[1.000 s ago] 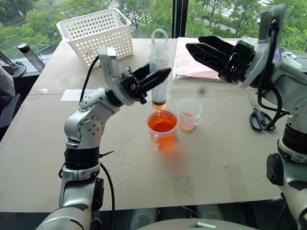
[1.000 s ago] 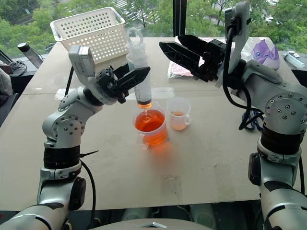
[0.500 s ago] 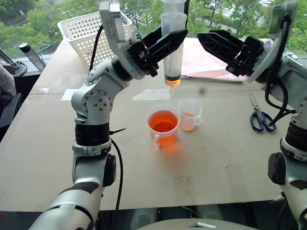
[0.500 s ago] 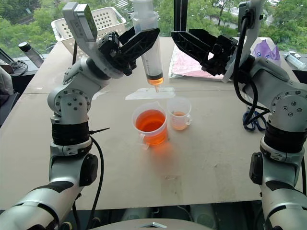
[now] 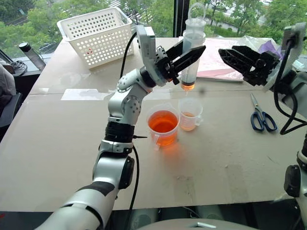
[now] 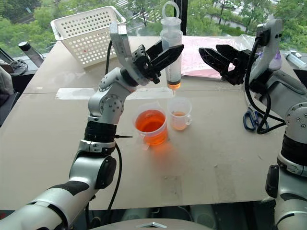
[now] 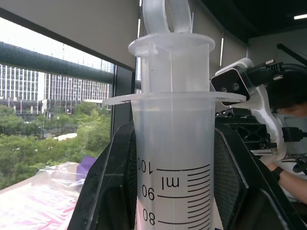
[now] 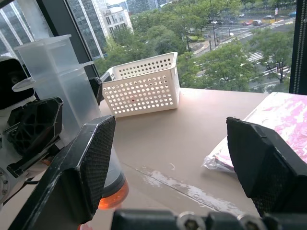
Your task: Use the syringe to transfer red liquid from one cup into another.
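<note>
— Clear plastic, that syringe (image 5: 193, 55)? Any writing on it?

— Yes, a wide clear barrel with black graduation lines; "100", "90", "80" and "ml" read on it in the left wrist view. A white plunger with a ring top sticks out above.

— Where is it?

— Upright in the air, clamped in the left gripper (image 5: 191, 53), its orange tip above the small cup (image 5: 190, 114). A little red liquid (image 5: 187, 86) sits at the barrel's bottom.

— And the beaker (image 5: 162, 125)?

— Round, handled, holding orange-red liquid, just beside the small cup on the matte tan table (image 5: 57, 143).

— Right gripper (image 5: 229, 52)?

— Black ribbed fingers spread apart, grasping nothing, off to the syringe's right.

— Anything else?

— Perforated white basket (image 5: 98, 35), blue-handled scissors (image 5: 260, 117).
</note>
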`<state>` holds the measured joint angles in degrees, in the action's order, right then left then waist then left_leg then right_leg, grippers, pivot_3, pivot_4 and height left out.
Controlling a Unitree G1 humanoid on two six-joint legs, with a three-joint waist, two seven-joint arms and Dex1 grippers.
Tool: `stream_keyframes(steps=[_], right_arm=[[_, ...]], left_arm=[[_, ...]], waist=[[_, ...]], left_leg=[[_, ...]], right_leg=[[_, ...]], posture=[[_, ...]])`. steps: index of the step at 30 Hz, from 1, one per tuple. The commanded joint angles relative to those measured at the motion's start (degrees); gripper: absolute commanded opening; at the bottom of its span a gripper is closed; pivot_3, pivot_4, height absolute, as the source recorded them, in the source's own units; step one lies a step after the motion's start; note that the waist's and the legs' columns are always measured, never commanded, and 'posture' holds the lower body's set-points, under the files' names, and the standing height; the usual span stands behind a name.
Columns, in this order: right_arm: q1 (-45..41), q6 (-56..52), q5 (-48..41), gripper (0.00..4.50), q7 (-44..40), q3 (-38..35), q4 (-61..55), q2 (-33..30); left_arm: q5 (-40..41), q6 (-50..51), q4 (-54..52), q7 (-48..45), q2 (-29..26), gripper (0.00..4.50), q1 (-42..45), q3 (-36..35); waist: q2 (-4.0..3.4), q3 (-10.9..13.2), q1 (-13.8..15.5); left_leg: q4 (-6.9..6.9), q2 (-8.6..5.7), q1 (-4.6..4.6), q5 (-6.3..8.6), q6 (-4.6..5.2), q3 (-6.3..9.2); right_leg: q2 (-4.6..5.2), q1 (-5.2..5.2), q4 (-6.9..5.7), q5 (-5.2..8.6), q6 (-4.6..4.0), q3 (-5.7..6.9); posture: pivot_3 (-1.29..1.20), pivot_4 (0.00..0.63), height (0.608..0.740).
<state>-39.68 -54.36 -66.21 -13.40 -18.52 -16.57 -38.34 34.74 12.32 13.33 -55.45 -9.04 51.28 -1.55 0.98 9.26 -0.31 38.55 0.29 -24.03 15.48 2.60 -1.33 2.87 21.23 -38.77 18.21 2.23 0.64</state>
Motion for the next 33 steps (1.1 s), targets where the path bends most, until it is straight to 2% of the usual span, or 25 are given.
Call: stream_keyframes(steps=[1, 7, 13, 26, 29, 32, 33], right_arm=[[-1.78, 1.40, -1.14, 3.92, -1.35, -3.10, -2.11, -2.20], [-4.92, 1.40, -2.82, 3.92, -0.88, -2.27, -3.69, -1.88], [-10.27, 0.56, -3.06, 3.92, -0.55, 1.79, -4.67, 0.13], [-12.31, -1.42, -1.62, 3.92, -0.02, 5.99, -3.57, 0.79], [-12.34, -1.85, -1.57, 3.07, 0.10, 6.06, -3.09, 0.86], [-12.25, -2.30, -1.88, 1.59, 0.02, 5.97, -3.13, 0.81], [-12.18, -2.45, -2.07, 1.22, 0.06, 5.87, -3.20, 0.80]], left_arm=[[-0.20, -1.01, -1.05, -1.51, 1.02, 1.43, 0.27, 0.51], [-1.17, -0.96, -1.39, -2.62, 1.69, 1.43, -0.82, 1.20], [-1.94, -1.18, -2.04, -2.12, 2.31, 1.43, -1.52, 1.37], [-2.96, -1.32, -3.67, -2.19, 2.60, 1.43, -2.69, 1.85], [-3.30, -1.67, -3.49, -2.18, 2.62, 1.43, -2.70, 1.95], [-3.44, -1.88, -3.32, -1.83, 2.94, 1.43, -2.59, 1.82], [-3.42, -1.84, -3.39, -1.71, 3.04, 1.43, -2.59, 1.77]], waist=[[0.00, 0.00, -0.22], [0.00, 0.00, -0.30], [0.00, 0.00, -0.30], [0.00, 0.00, -0.17], [0.00, 0.00, -0.16], [0.00, 0.00, -0.16], [0.00, 0.00, -0.17]], left_leg=[[0.00, 0.00, 0.00, 0.00, 0.00, 0.00], [0.01, 0.01, 0.04, -0.01, -0.01, 0.01], [0.01, 0.01, 0.04, -0.01, -0.01, 0.02], [0.06, 0.01, 0.00, -0.01, -0.01, 0.02], [0.07, 0.01, 0.00, -0.01, -0.01, 0.02], [0.07, 0.01, 0.00, -0.01, -0.01, 0.02], [0.07, 0.01, 0.00, -0.01, -0.01, 0.02]], right_leg=[[0.00, 0.01, 0.00, 0.00, 0.00, -0.01], [-0.01, 0.01, 0.00, 0.00, 0.00, -0.03], [-0.01, 0.01, -0.02, 0.00, 0.00, -0.02], [0.01, 0.01, -0.05, 0.00, 0.00, -0.01], [0.01, 0.01, -0.05, 0.00, 0.00, 0.00], [0.01, 0.01, -0.06, 0.00, 0.00, 0.00], [0.01, 0.01, -0.06, 0.00, 0.00, -0.01]], posture=[[0.00, 0.150, 0.740], [0.00, 0.150, 0.740], [0.00, 0.150, 0.740], [0.00, 0.150, 0.740], [0.00, 0.150, 0.740], [0.00, 0.150, 0.740], [0.00, 0.150, 0.740]])
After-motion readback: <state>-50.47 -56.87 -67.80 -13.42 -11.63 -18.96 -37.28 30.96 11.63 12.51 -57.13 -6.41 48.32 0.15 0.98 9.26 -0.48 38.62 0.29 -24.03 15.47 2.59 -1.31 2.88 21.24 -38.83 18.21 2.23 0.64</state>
